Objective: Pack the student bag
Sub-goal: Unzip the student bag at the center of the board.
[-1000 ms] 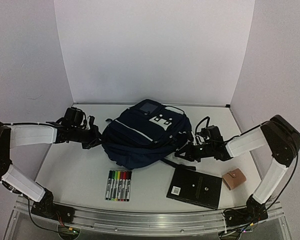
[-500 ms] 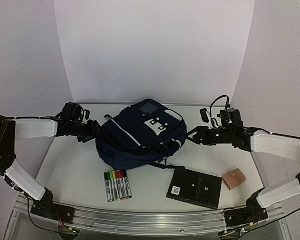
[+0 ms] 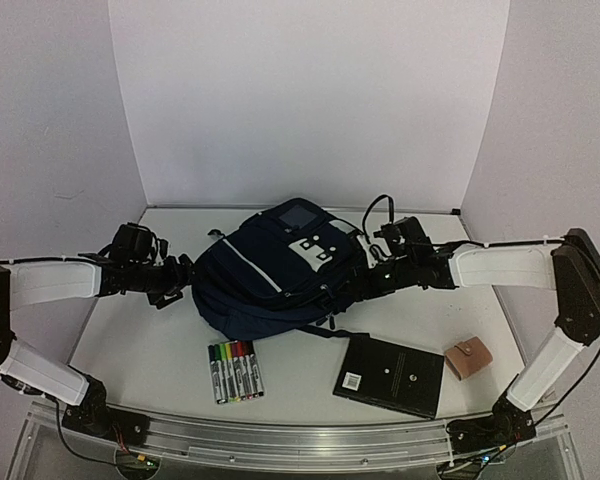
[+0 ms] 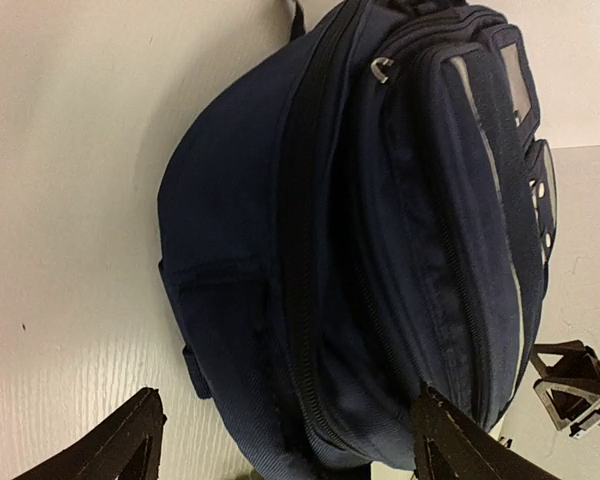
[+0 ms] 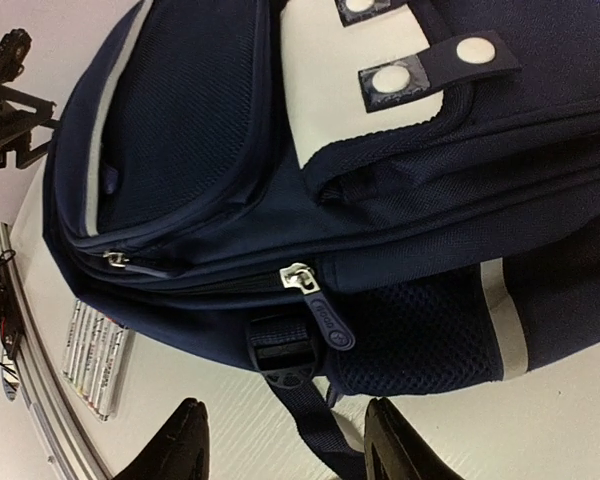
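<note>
the left gripper [image 3: 173,279] stands spread wide just beside the student bag [image 3: 280,268], which slumps mid-table with its zips apparently shut. the bag looks soft, bulky and floppy, likely to sag if lifted by its cloth; the zipper pull [image 5: 302,278] seems the better hold. the right gripper [image 3: 368,284] is parted at the other flank, straddling a strap [image 5: 305,420] and pinching nothing. markers [image 3: 236,370], black book [image 3: 388,373] and tan wallet [image 3: 467,358] lie nearer, blocking nothing.
</note>
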